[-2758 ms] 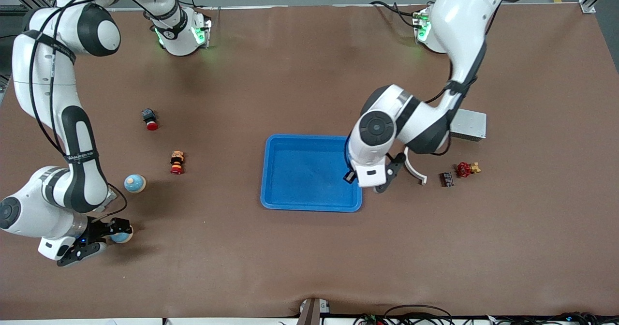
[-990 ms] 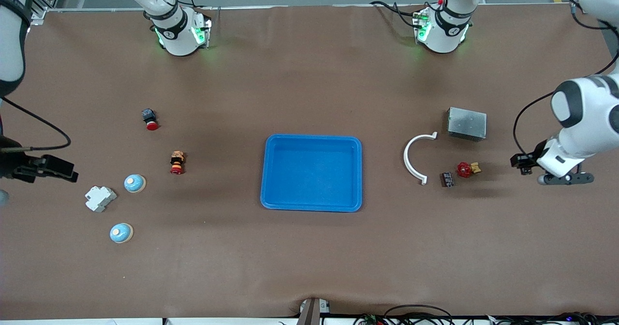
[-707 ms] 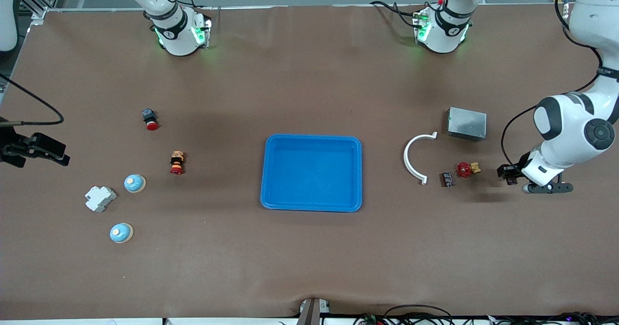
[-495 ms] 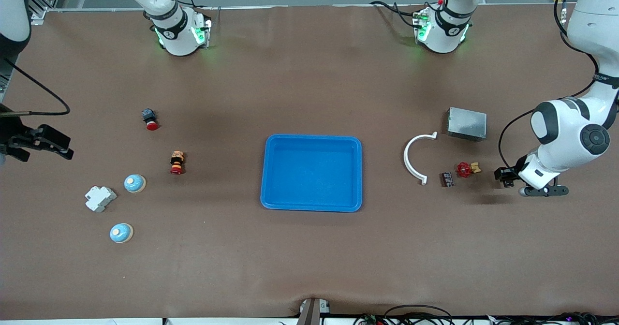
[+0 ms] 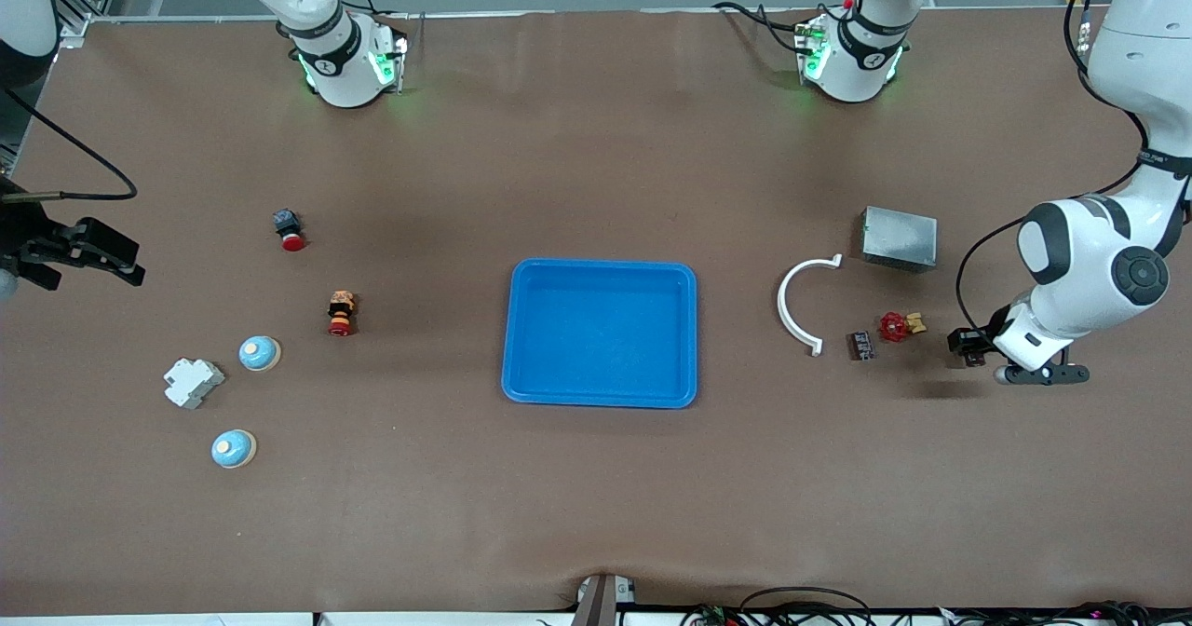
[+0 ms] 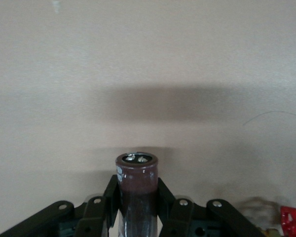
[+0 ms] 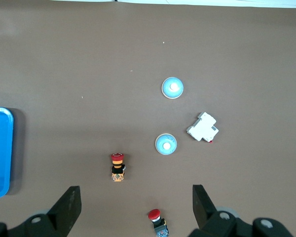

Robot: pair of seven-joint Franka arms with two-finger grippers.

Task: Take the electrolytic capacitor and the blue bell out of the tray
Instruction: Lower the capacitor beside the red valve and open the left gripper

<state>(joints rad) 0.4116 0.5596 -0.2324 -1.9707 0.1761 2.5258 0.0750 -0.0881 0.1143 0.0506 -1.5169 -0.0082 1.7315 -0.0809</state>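
My left gripper [image 5: 968, 346], at the right edge of the front view, is pinched on the electrolytic capacitor [image 6: 136, 190], its metal top clear between the jaws in the left wrist view. Within the last second I have drawn it slightly inward and lower over bare table, next to the red valve [image 5: 896, 327]. The blue tray [image 5: 601, 393] at frame centre now sits empty. Two blue bells [image 5: 260, 353] [image 5: 233, 448] lie at lower left by the white breaker [image 5: 193, 382]. My right gripper [image 5: 79, 258], jaws spread, waits at the left edge. I judge only the set-down remains.
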